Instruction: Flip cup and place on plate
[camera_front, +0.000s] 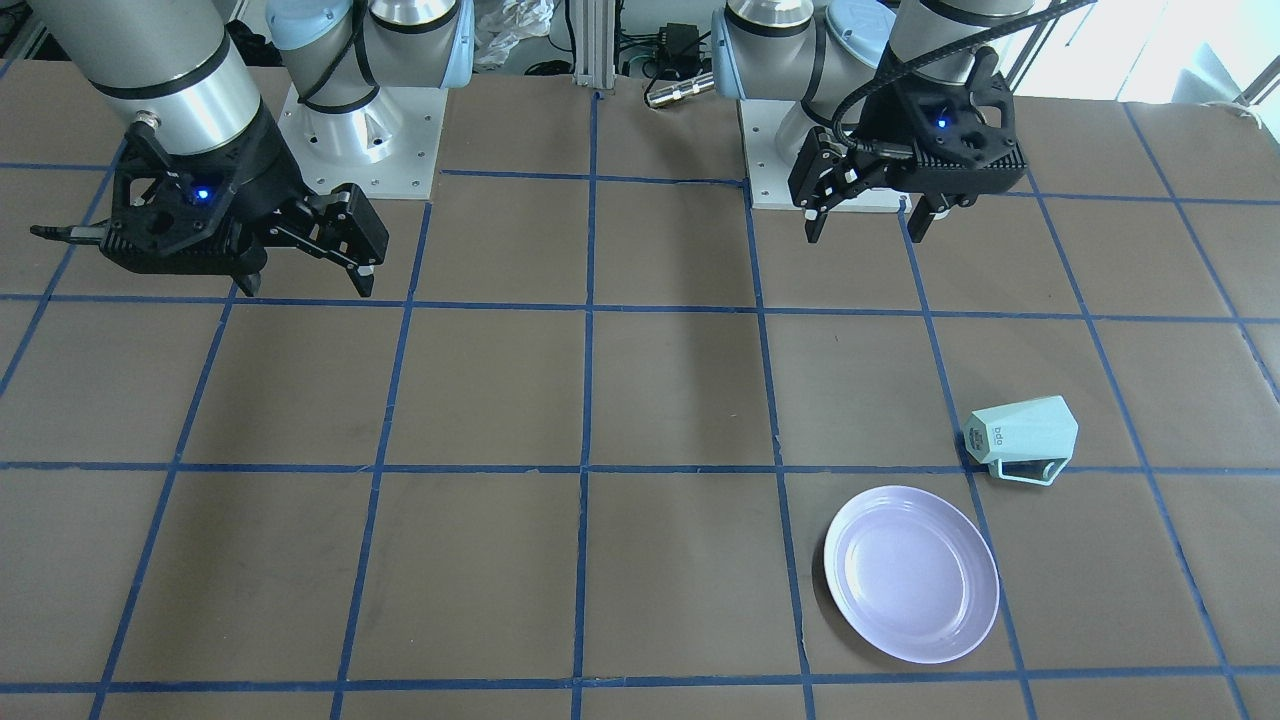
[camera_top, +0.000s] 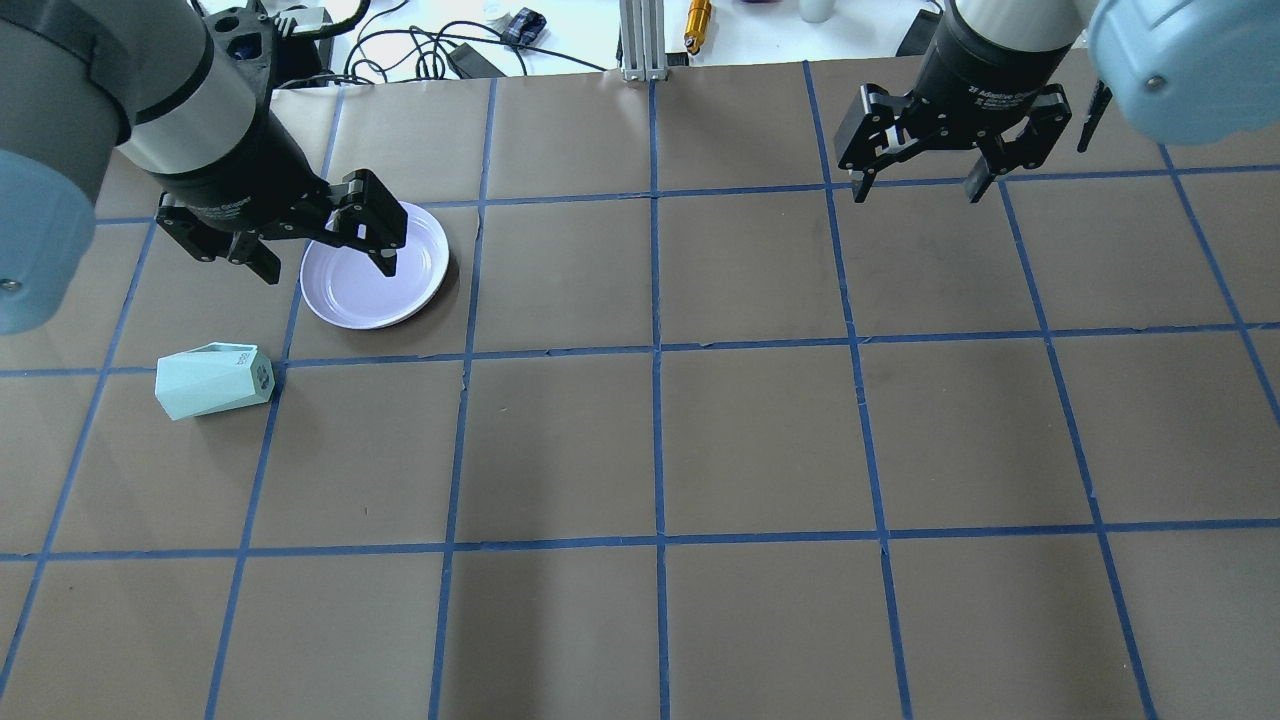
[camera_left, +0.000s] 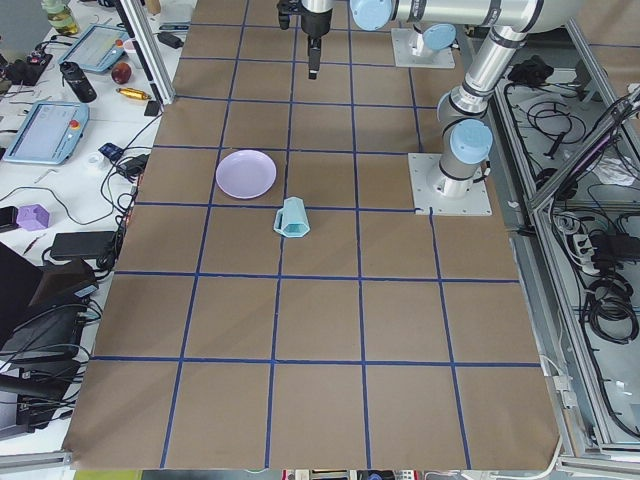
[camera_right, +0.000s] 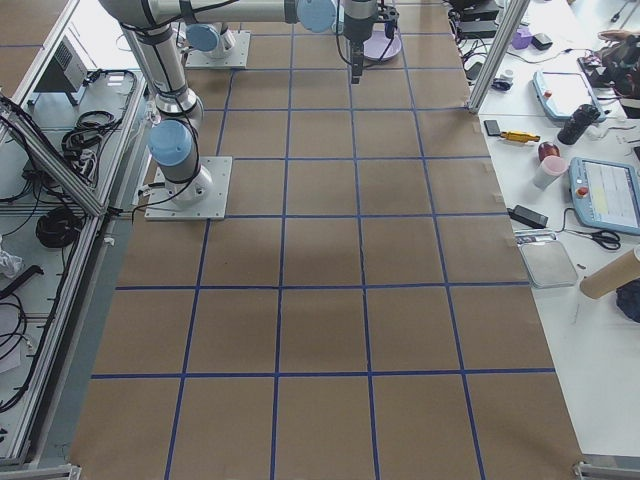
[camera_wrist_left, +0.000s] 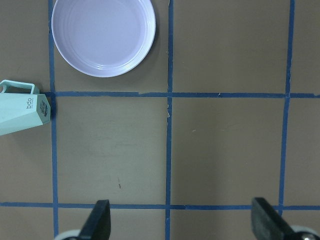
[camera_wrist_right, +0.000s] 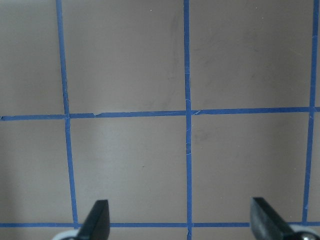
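Note:
The mint-green faceted cup lies on its side on the brown table, with its lettered base toward the table's middle and its handle toward the far edge. It also shows in the overhead view and at the left edge of the left wrist view. The lavender plate sits bare beside it, a little apart. My left gripper is open and empty, held high above the table near these two. My right gripper is open and empty over the other half.
The table is brown paper with a grid of blue tape. The arm bases stand at its robot-side edge. Cables and tools lie beyond the far edge. An aluminium post stands at the far middle.

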